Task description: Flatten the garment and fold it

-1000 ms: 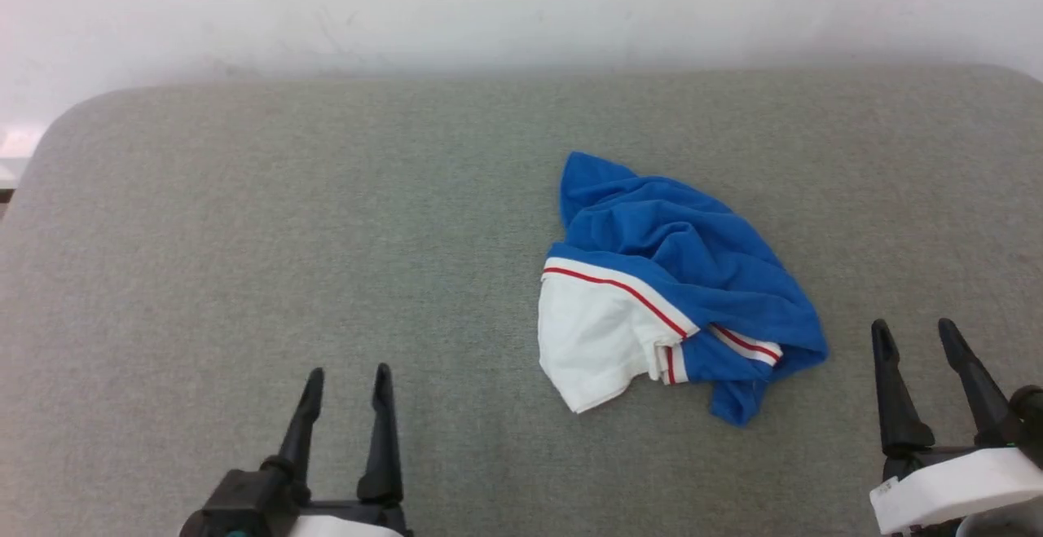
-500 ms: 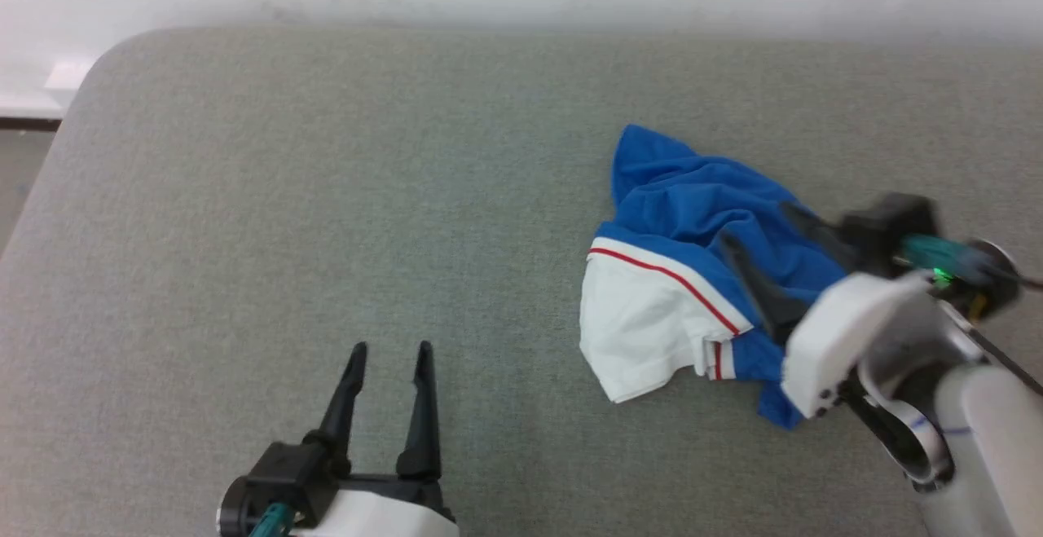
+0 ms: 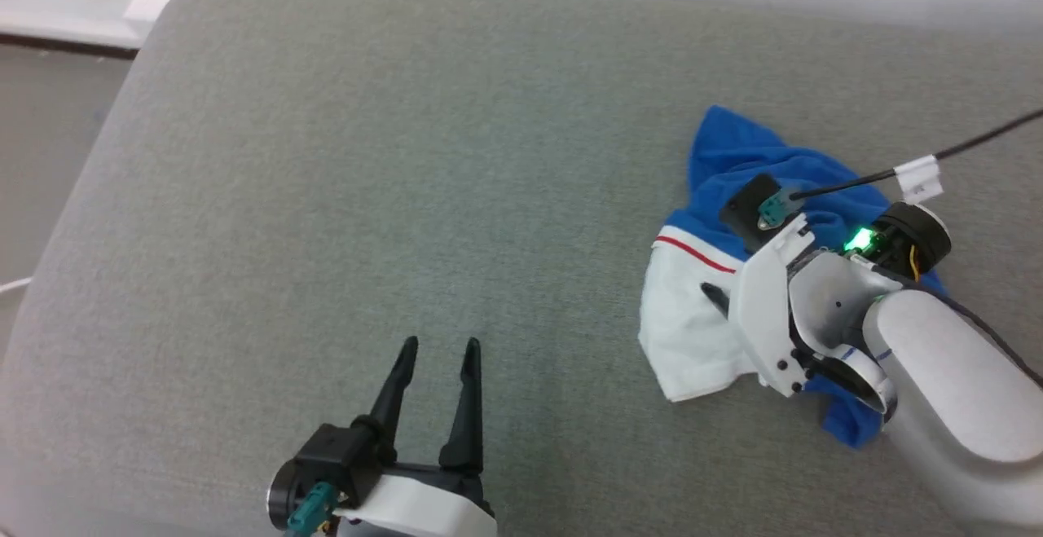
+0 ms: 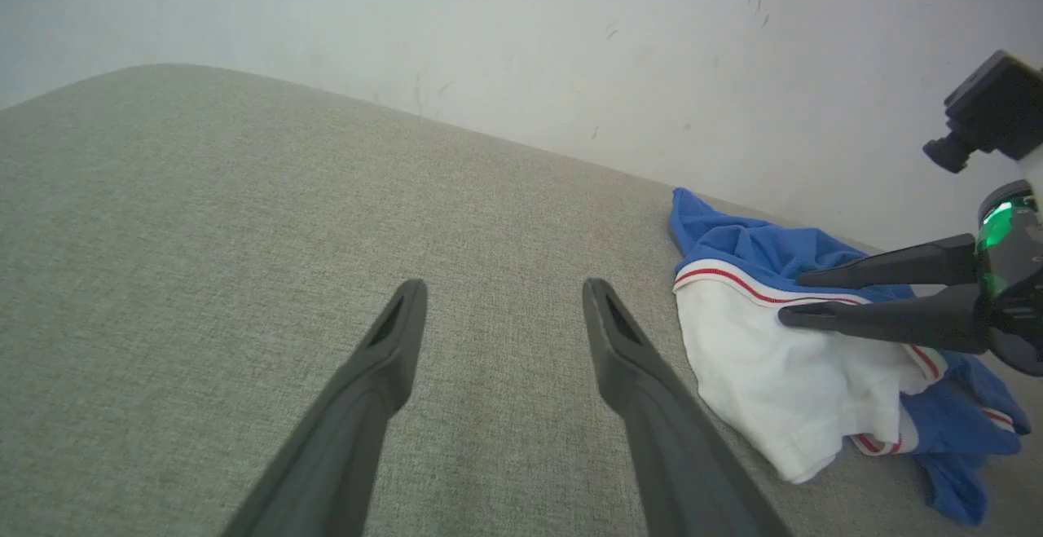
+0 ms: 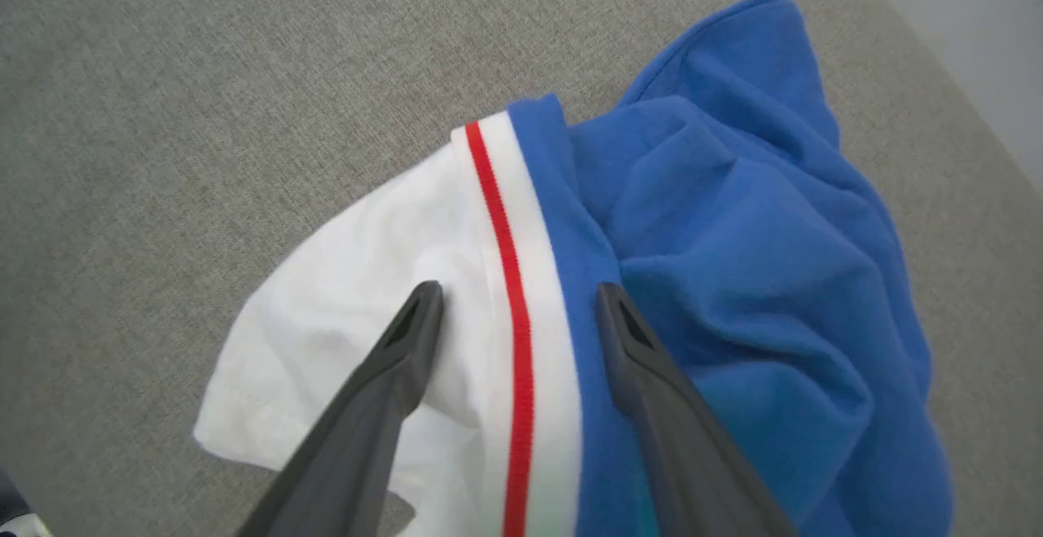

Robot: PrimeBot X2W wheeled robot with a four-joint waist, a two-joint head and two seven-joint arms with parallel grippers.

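Note:
The garment point(image 3: 693, 341) lies crumpled at the right of the grey padded table point(image 3: 407, 154), blue body bunched up and one white sleeve point(image 5: 342, 341) spread toward me. My right gripper point(image 5: 519, 297) is open and hovers low over it. Its fingers straddle the red-and-white trim point(image 5: 513, 276) where sleeve meets blue cloth, with nothing pinched. The left wrist view shows that gripper point(image 4: 794, 299) coming in from the right above the sleeve. My left gripper point(image 3: 440, 349) stands open over bare table, well left of the garment point(image 4: 774, 382). The printed number is hidden in the folds.
A white wall point(image 4: 489, 32) runs behind the table's far edge. The table's rounded left corner point(image 3: 163, 15) drops to the floor point(image 3: 49, 129). A black cable with a white tag point(image 3: 917, 177) trails from my right wrist above the garment.
My right arm has swung in from the lower right and now sits over the garment's sleeve. The head camera has shifted, sliding the whole scene rightward. The garment keeps its shape.

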